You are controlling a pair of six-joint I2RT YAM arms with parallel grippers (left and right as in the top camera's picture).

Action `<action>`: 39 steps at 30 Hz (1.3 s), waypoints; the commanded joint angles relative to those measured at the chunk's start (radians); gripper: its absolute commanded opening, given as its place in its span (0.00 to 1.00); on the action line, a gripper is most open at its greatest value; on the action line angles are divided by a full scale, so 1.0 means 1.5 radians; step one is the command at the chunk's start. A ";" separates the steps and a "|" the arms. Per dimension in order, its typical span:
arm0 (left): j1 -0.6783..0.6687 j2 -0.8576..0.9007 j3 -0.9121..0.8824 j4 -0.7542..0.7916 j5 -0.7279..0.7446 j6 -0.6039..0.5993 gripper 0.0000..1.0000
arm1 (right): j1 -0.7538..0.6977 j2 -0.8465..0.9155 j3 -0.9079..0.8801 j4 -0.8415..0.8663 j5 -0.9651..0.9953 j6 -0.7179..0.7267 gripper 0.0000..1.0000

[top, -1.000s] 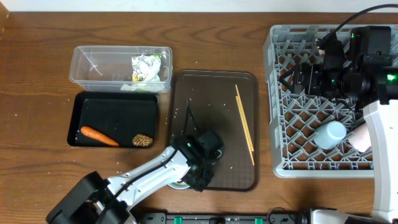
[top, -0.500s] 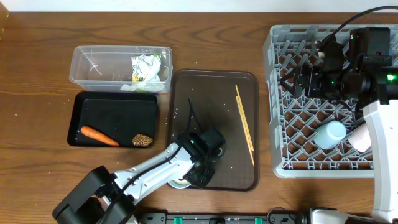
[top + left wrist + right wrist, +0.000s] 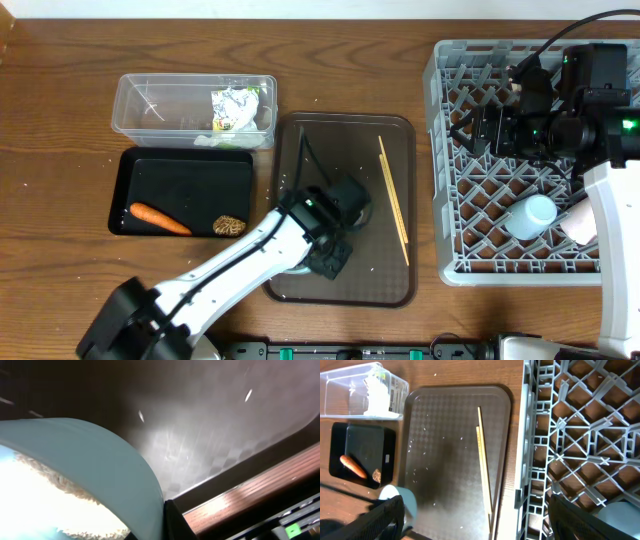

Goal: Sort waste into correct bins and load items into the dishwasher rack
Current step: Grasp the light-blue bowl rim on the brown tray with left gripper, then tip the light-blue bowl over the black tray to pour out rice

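My left gripper is over the front of the brown serving tray, shut on the rim of a pale blue-white bowl holding loose white rice. The bowl also shows in the right wrist view. My right gripper is open and empty above the left part of the grey dishwasher rack. The chopsticks lie on the tray's right side. A light blue cup and a pink cup are in the rack. The carrot and brown lump lie in the black tray.
The clear tub behind the black tray holds the snack wrapper and a white napkin. Rice grains are scattered on the serving tray. The big dark blue dish is out of view.
My left arm has moved from the tray's front edge farther back over the tray, carrying the bowl with it. The right arm has stayed nearly still.
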 commanded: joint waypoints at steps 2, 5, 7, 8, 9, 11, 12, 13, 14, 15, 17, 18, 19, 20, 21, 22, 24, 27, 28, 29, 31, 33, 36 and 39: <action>0.020 -0.026 0.058 -0.025 -0.052 0.004 0.06 | 0.004 0.000 -0.002 0.003 -0.003 -0.006 0.84; 0.059 -0.054 0.072 -0.026 -0.049 0.004 0.06 | 0.004 0.000 -0.002 0.002 -0.003 -0.006 0.84; 0.105 -0.083 0.072 -0.017 -0.034 0.004 0.06 | 0.004 0.000 -0.002 0.002 -0.003 -0.006 0.84; 0.139 -0.099 0.072 -0.009 -0.010 0.004 0.06 | 0.004 0.000 -0.002 0.003 -0.003 -0.006 0.84; 0.178 -0.113 0.072 0.002 0.025 0.011 0.06 | 0.004 0.000 -0.002 0.003 -0.003 -0.006 0.84; 0.260 -0.134 0.072 0.020 0.108 0.036 0.06 | 0.004 0.000 -0.002 0.003 -0.003 -0.006 0.84; 0.300 -0.140 0.071 0.025 0.143 0.045 0.06 | 0.004 0.000 -0.002 0.003 -0.003 -0.006 0.84; 0.348 -0.143 0.070 0.030 0.186 0.057 0.06 | 0.004 0.000 -0.002 0.002 -0.003 -0.006 0.84; 0.381 -0.143 0.069 0.032 0.218 0.069 0.06 | 0.004 0.000 -0.002 0.002 -0.003 -0.006 0.84; 0.441 -0.141 0.065 0.037 0.282 0.099 0.06 | 0.004 0.000 -0.002 0.003 -0.003 -0.006 0.83; 0.523 -0.133 0.050 0.057 0.383 0.142 0.06 | 0.004 0.000 -0.002 0.003 -0.003 -0.006 0.84; 0.558 -0.128 0.040 0.067 0.425 0.159 0.06 | 0.004 0.000 -0.002 0.003 -0.003 -0.006 0.84; 0.591 -0.122 0.030 0.077 0.470 0.177 0.06 | 0.004 0.000 -0.002 0.003 -0.003 -0.006 0.84; 0.627 -0.114 0.016 0.089 0.526 0.207 0.07 | 0.004 0.000 -0.002 0.002 -0.003 -0.006 0.84; 0.656 -0.108 0.003 0.099 0.577 0.233 0.06 | 0.004 0.000 -0.002 0.002 -0.003 -0.006 0.84; 0.688 -0.100 -0.013 0.114 0.634 0.260 0.06 | 0.004 0.000 -0.002 0.002 -0.003 -0.006 0.84; 0.740 -0.081 -0.038 0.141 0.711 0.290 0.06 | 0.004 0.000 -0.002 0.003 -0.003 -0.006 0.84; 0.798 -0.054 -0.071 0.181 0.791 0.336 0.06 | 0.004 0.000 -0.002 0.002 -0.003 -0.006 0.84; 0.816 -0.043 -0.085 0.195 0.833 0.362 0.06 | 0.004 0.000 -0.002 0.001 -0.003 -0.006 0.84; 0.830 -0.033 -0.097 0.207 0.874 0.384 0.06 | 0.004 0.000 -0.002 0.000 -0.003 -0.006 0.84; 0.854 -0.011 -0.121 0.224 0.946 0.435 0.06 | 0.004 0.000 -0.002 -0.001 -0.003 -0.006 0.84; 0.870 0.006 -0.135 0.227 0.947 0.465 0.06 | 0.004 0.000 -0.002 0.000 -0.003 -0.006 0.84; 0.884 0.021 -0.146 0.227 0.947 0.494 0.06 | 0.004 0.000 -0.002 0.000 -0.003 -0.006 0.84; 0.895 0.024 -0.156 0.227 0.947 0.529 0.06 | 0.004 0.000 -0.002 0.000 -0.003 -0.006 0.84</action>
